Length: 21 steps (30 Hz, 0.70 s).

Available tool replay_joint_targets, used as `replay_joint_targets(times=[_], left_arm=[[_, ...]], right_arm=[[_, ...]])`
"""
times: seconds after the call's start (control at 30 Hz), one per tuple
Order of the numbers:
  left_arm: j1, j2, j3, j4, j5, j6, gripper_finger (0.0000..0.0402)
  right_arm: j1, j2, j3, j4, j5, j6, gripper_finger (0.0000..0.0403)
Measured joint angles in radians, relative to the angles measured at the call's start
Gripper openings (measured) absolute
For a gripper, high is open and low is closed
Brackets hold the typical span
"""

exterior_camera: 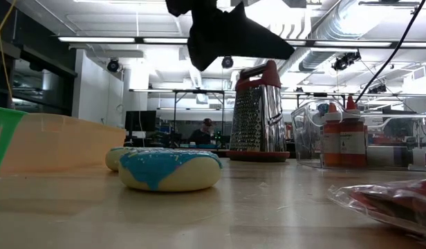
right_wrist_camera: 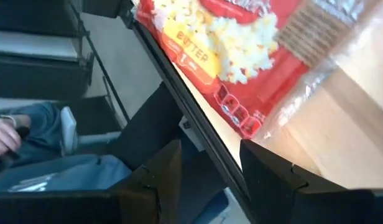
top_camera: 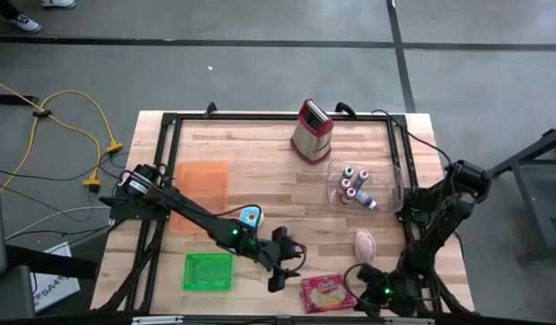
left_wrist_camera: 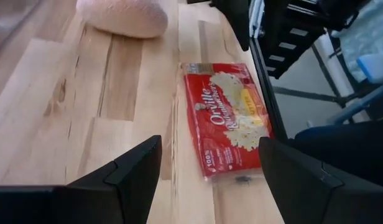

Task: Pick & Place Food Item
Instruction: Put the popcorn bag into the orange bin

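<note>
Left gripper (top_camera: 280, 271) first: hangs over the near part of the table, fingers (left_wrist_camera: 138, 165) spread wide, nothing held. Points toward the popcorn bag (top_camera: 325, 293), just ahead and a little to one side, near but not touching. Looks like the food to pick up.

Popcorn bag (left_wrist_camera: 232, 118): lies flat at the near edge of the wooden table (top_camera: 260, 171), right by the dark frame rail. Long side runs away from the left gripper, along the way it points. Wouldn't fit between the fingers across the short side even after a small move over and down.

Right gripper (top_camera: 384, 293): sits low at the table edge, just beside the other end of the bag. Fingers (right_wrist_camera: 151, 174) partly apart, nothing between them. About as near as the left one, and over the table.

Farther out: pink soft thing (top_camera: 364, 242) past the bag, blue-iced donut (top_camera: 251, 216) behind the left arm, green basket (top_camera: 208, 271) at the near left, orange mat (top_camera: 201, 181), grater (top_camera: 311, 131), clear bin of bottles (top_camera: 361, 185).
</note>
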Motion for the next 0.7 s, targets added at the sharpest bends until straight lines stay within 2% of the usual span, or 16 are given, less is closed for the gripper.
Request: replay_joint_targets(times=[0.2,0.33,0.43,0.57,0.7], left_arm=[[-0.004,0.0,0.0,0.011,0.008,0.127,0.0262],[-0.005,0.0,0.0,0.034,0.077,0.197,0.0262],[-0.014,0.0,0.0,0.069,0.116,0.255,0.0262],[-0.035,0.0,0.0,0.074,0.098,0.362,0.0262],[-0.036,0.0,0.0,0.076,0.086,0.4,0.0262]], right_arm=[[0.026,0.0,0.0,-0.044,0.042,0.146,0.0152],[0.035,0.0,0.0,-0.068,0.059,0.225,0.0152],[0.034,0.001,0.0,-0.072,0.073,0.238,0.0152],[0.029,0.001,0.0,-0.072,0.085,0.238,0.0152],[0.03,0.001,0.0,-0.072,0.109,0.242,0.0152]])
